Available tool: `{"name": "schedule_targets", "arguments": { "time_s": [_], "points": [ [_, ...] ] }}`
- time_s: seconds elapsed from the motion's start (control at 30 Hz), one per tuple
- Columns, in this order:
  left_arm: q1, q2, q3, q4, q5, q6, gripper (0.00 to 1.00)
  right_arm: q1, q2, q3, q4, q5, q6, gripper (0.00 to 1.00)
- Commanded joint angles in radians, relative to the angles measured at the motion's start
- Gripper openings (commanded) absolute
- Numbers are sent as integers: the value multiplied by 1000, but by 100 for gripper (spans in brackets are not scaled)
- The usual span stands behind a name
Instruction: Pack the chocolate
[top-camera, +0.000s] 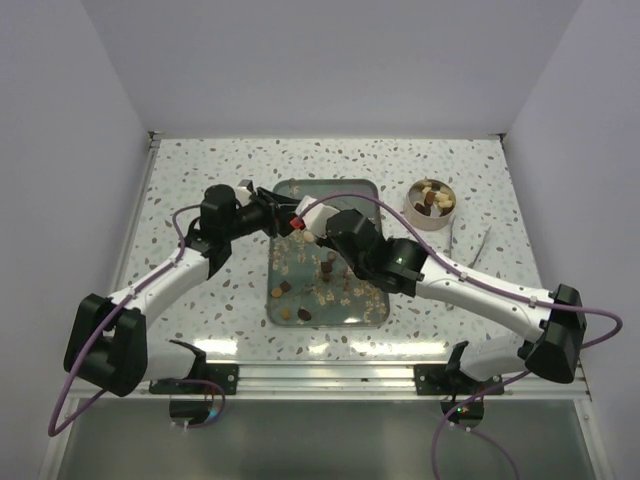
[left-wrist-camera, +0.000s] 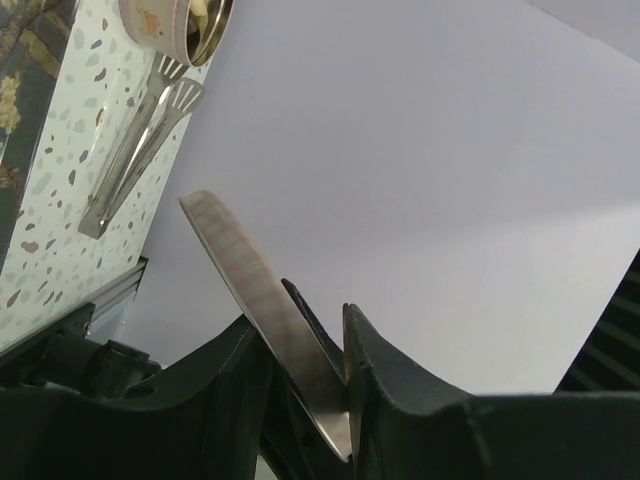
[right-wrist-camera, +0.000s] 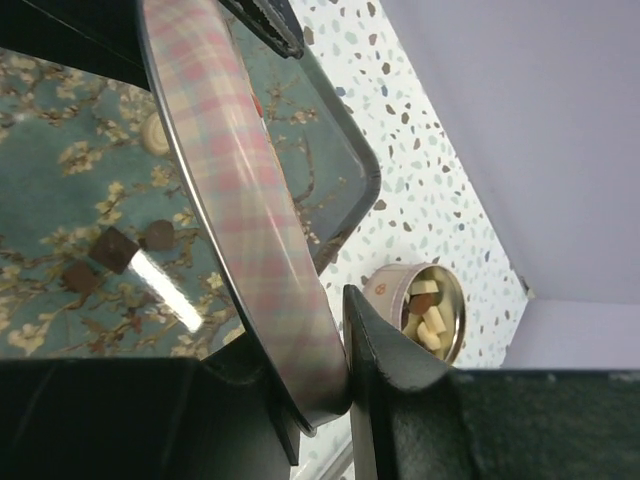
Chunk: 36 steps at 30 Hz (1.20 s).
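Left gripper (left-wrist-camera: 320, 305), right gripper (right-wrist-camera: 300, 340) both pinching plaid lid (right-wrist-camera: 240, 200), standing edge-up; chocolate (top-camera: 328, 265) lying scattered lengthwise along tray (top-camera: 350, 195).

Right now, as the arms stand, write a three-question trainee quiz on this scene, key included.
1. True or false: the tongs lie inside the tray.
2. How many grippers clamp the plaid lid? A none; B one; C two.
3. Fill in: seen from the top view, the round tin holding chocolates stands off the tray's ____ side.

Key
1. False: they lie on the table beside the tin.
2. C: the left gripper and the right gripper each have the lid between their fingers.
3. Right.
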Motion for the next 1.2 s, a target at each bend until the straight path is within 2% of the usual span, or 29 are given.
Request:
{"name": "schedule_targets", "arguments": {
  "time_s": [0.0,0.1,0.27,0.43,0.47,0.53,0.77,0.8,0.83,1.03,1.1,1.17],
  "points": [
    [-16,-21,-26,35,114,118,0,-25,-1,-13,270,88,-92,17],
    [-16,-17,-21,9,114,145,0,-26,-19,-47,327,35,-152,17],
    [-16,8,3,-23,107,178,14,-23,-64,-91,386,-38,-195,18],
    [-16,52,72,-133,99,289,17,-23,-93,-110,420,-97,-220,19],
    [-16,58,87,-158,97,303,24,-26,-91,-107,418,-107,-235,18],
    [-16,63,92,-158,94,313,25,-25,-88,-99,410,-118,-246,18],
    [-21,81,126,-229,82,354,45,-25,-74,-79,413,-155,-258,19],
    [-21,80,123,-232,82,352,49,-25,-73,-78,418,-158,-261,19],
    [-21,83,124,-238,81,349,57,-26,-71,-76,421,-167,-269,19],
    [-26,94,144,-236,79,331,61,-25,-51,-55,423,-199,-290,19],
    [-27,100,146,-235,87,323,58,-25,-47,-52,424,-209,-303,19],
    [-27,101,149,-233,85,322,49,-25,-34,-43,414,-209,-307,20]
  ]
}}
